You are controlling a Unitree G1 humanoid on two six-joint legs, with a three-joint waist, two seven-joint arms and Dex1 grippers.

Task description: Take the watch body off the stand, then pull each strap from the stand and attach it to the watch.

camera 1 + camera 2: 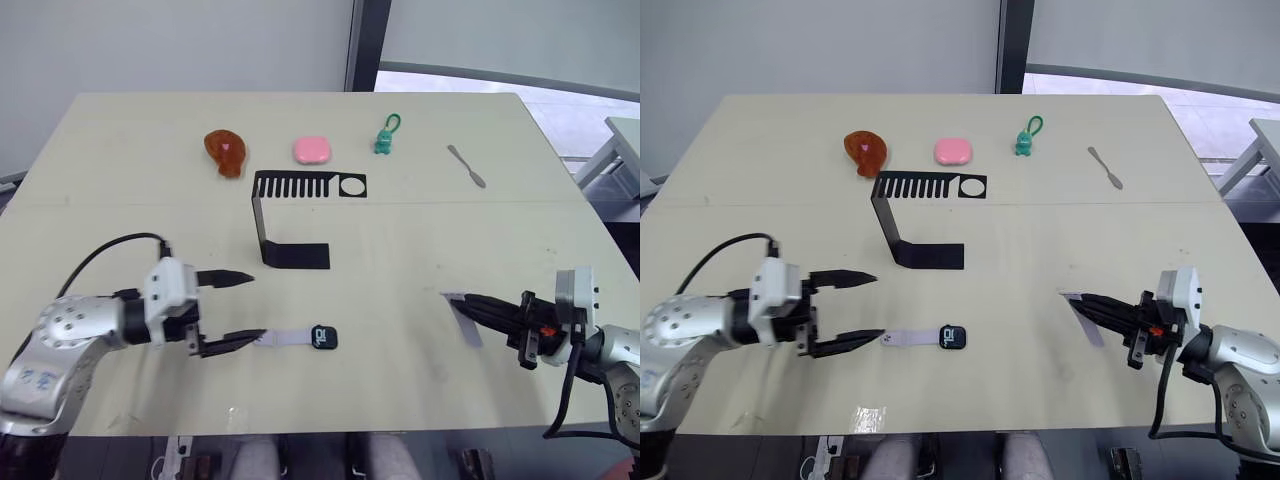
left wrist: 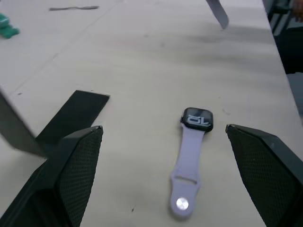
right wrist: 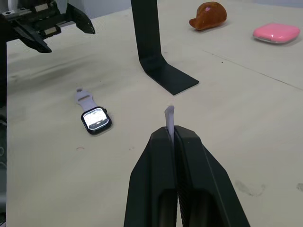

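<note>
Right gripper [image 1: 462, 300], at the lower right of the head view, is clamped flat on the second strap [image 1: 464, 322], the thin pale strip pinched edge-on between its fingers with one end poking out past the tips. Left gripper [image 1: 240, 307], at the lower left, stands wide open, its fingers well above the first strap [image 1: 281, 339]. That strap lies flat on the table [image 1: 420, 250], already joined to the watch body [image 1: 323, 337] in the lower middle. Up in the centre the stand [image 1: 290, 215] is bare. Both straps look light and floppy, likely to bend if pushed endwise, so a hold close to the connector end seems wise; the watch body looks small, hard and smooth, best pinched across its sides, not the screen.
</note>
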